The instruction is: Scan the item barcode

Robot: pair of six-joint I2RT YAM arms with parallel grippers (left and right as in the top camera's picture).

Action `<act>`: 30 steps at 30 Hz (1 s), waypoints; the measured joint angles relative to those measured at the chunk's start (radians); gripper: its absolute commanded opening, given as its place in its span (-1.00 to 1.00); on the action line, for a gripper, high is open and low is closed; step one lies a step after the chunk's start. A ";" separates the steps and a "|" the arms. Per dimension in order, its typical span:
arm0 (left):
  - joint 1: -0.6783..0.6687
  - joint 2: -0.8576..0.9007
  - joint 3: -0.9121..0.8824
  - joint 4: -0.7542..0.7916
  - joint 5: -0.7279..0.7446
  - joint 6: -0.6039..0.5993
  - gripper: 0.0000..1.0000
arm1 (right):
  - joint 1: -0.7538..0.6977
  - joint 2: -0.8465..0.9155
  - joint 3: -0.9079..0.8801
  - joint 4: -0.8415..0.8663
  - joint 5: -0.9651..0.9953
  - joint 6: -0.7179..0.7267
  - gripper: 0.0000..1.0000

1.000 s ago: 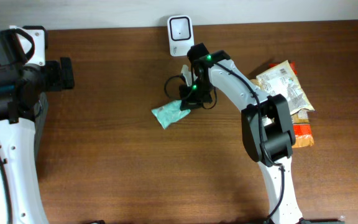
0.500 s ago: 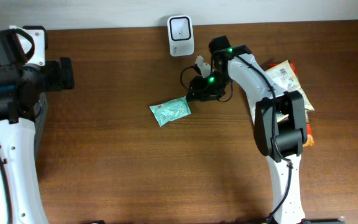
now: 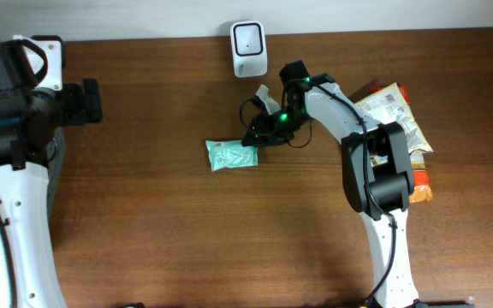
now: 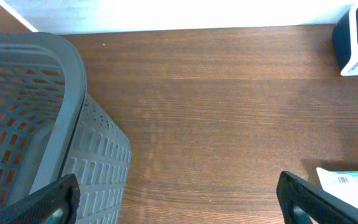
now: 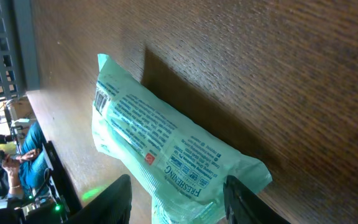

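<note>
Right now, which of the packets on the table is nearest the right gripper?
The mint-green packet lying alone mid-table, just in front of the right gripper; the other packets are piled together farther off, beside that arm.

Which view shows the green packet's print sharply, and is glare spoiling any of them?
Right wrist: the green packet is in focus, print legible, barcode visible, a dark shadow behind it; overhead: evenly lit, packet too small to read; left wrist: the wall along the top is blown out white, only a packet corner shows.
</note>
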State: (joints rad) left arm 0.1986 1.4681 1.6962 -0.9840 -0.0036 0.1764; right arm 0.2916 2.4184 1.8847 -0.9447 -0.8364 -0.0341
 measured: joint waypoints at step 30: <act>0.000 0.000 0.000 0.000 0.000 0.000 0.98 | 0.034 -0.033 -0.077 0.121 0.008 0.270 0.27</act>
State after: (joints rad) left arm 0.1986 1.4681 1.6962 -0.9840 -0.0036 0.1764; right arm 0.3252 2.3852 1.8080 -0.8242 -0.8288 0.2359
